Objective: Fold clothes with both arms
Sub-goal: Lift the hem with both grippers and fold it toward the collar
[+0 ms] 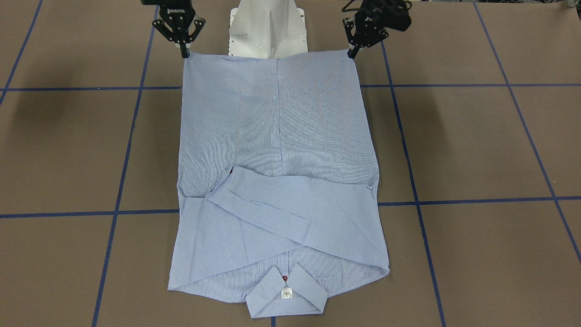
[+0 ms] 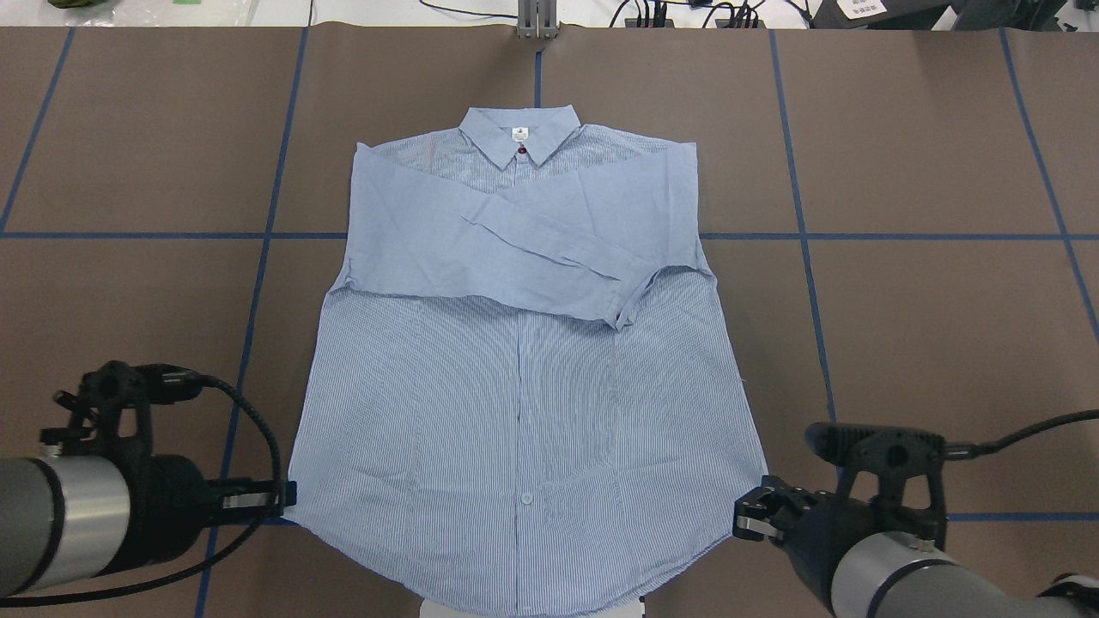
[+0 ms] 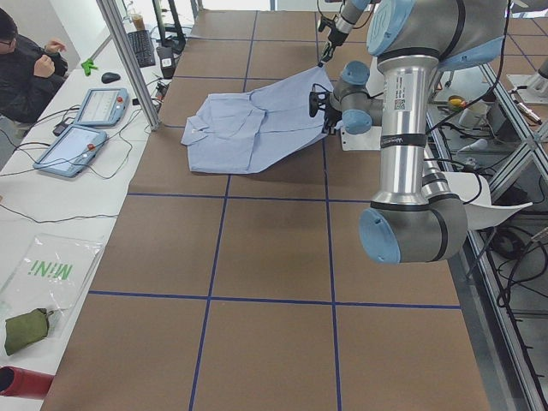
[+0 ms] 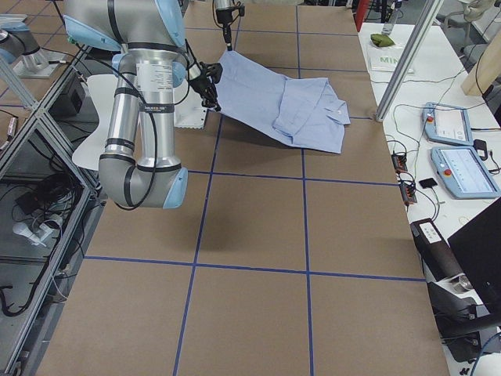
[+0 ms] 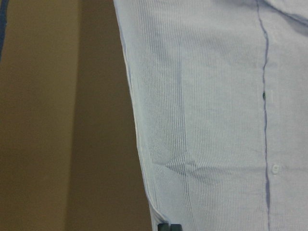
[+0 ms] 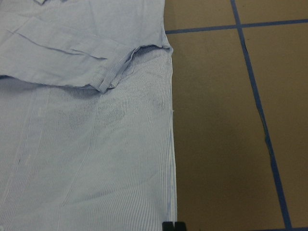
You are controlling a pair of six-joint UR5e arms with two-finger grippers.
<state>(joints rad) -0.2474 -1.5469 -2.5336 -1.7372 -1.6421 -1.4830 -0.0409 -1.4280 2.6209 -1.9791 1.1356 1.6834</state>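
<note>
The clothes are one light blue striped shirt point(image 2: 524, 369), lying front up on the brown table with its collar point(image 2: 519, 137) at the far side. Both sleeves are folded across the chest point(image 2: 515, 240). My left gripper point(image 2: 288, 496) is shut on the hem's left corner. My right gripper point(image 2: 751, 515) is shut on the hem's right corner. In the front-facing view the left gripper point(image 1: 352, 53) and the right gripper point(image 1: 185, 52) hold the hem edge stretched between them. The side views show the hem end raised off the table, with the shirt point(image 3: 248, 128) sloping down to the collar end.
The white pedestal base point(image 1: 268, 27) stands just behind the raised hem. Blue tape lines point(image 2: 258, 283) cross the table in a grid. A metal post point(image 3: 128, 60), two control tablets point(image 3: 86, 128) and a seated person point(image 3: 26, 68) are beyond the table's far edge.
</note>
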